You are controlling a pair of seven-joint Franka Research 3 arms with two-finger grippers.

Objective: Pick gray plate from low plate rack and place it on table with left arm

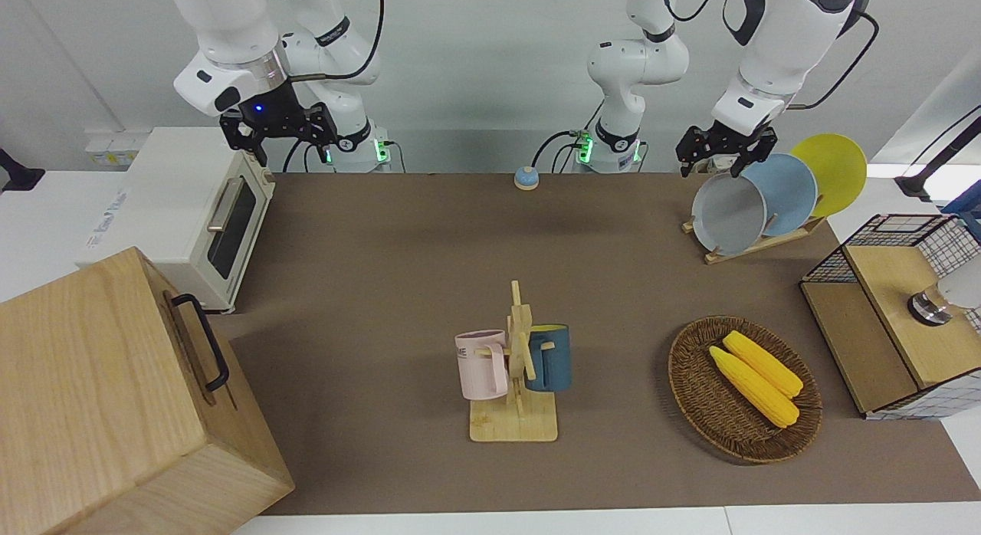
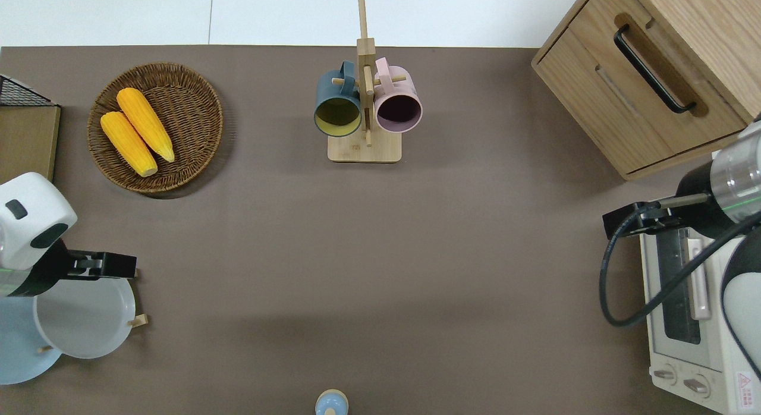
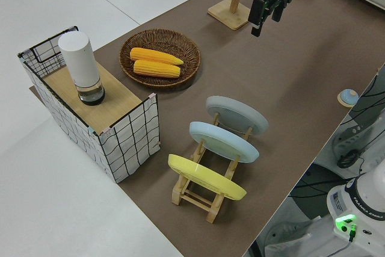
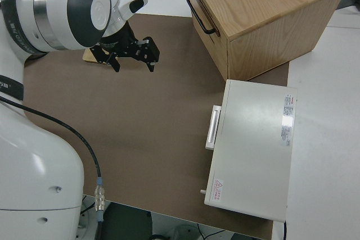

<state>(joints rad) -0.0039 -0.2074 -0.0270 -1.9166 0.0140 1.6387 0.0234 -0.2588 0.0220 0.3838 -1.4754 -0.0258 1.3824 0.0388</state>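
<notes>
Just beside the gray plate stands a sky-blue plate.

1. I see the gray plate, round and pale blue-gray, leaning on edge in the low plate rack, below and off to the side of my left gripper's spread jaws.
2. The slatted wooden rack stands on the brown table.

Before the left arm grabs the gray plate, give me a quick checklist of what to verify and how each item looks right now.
1. Gray plate seated in the low plate rack: ok.
2. Left gripper over the plate's top rim: not yet.
3. Fingers open around the rim: open, but not around it yet.
4. Sky-blue plate standing apart in its own slot: ok.
5. Bare table free for placing: ok.
6. Right arm parked: ok.
</notes>
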